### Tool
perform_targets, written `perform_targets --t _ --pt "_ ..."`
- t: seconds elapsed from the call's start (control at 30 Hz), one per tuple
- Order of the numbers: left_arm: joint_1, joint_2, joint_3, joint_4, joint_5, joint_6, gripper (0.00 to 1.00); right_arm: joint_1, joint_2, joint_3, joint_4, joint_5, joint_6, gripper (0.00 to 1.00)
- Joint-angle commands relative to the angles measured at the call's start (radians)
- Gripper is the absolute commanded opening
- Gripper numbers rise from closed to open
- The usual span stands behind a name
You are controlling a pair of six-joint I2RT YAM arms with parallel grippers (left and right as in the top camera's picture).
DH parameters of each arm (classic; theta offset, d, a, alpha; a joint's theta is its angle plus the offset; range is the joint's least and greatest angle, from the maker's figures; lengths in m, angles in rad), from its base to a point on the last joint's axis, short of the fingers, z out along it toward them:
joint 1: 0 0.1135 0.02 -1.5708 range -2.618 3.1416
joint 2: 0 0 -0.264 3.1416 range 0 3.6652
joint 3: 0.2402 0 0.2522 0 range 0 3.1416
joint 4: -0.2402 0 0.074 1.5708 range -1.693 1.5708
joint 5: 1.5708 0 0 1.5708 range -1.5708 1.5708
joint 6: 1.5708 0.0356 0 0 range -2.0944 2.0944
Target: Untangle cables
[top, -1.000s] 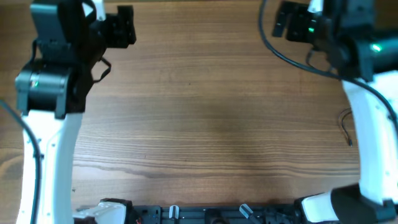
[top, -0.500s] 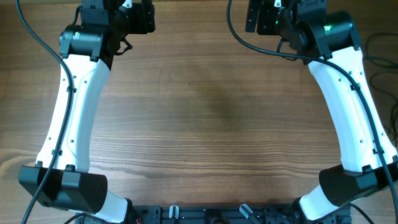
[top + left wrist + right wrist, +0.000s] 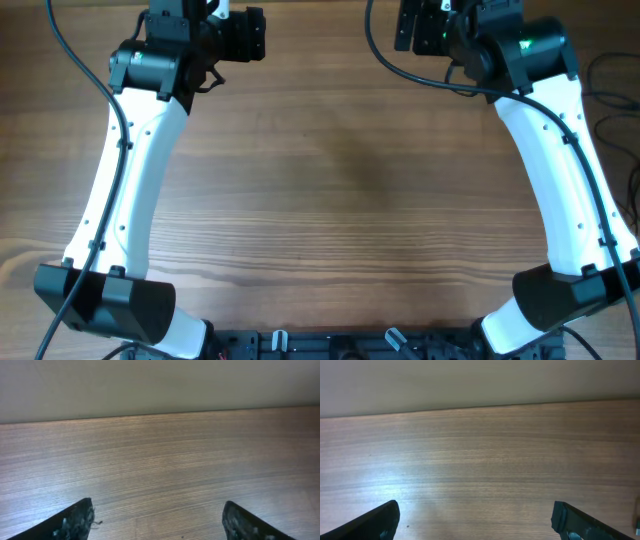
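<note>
Brown wood-grain table [image 3: 330,200], grain running side to side in the overhead view. Slightly darker patch near the centre; wavy dark grain streaks toward the near left. Matt finish, with a pale sheen in both wrist views. Far edge straight, ending against a plain pale background. Lying on it at the right margin of the overhead view: thin black cables [image 3: 615,64] in loose curves, partly cut by the frame; plug ends not discernible. Along the near edge, a black rail [image 3: 330,345] with small metal clips. One or two tiny dark specks on the surface in the right wrist view; nature not determinable.
</note>
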Motion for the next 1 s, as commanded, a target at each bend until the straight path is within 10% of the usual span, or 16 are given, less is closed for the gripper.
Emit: perform_targets --t 0.0,0.97 --pt "0.000 -0.006 0.001 0.000 0.005 0.011 1.00 0.002 0.015 0.000 0.010 0.073 0.020 1.00" --pt "0.000 -0.006 0.001 -0.050 -0.230 0.015 1.00 0.002 0.015 0.000 0.010 0.072 0.017 1.00"
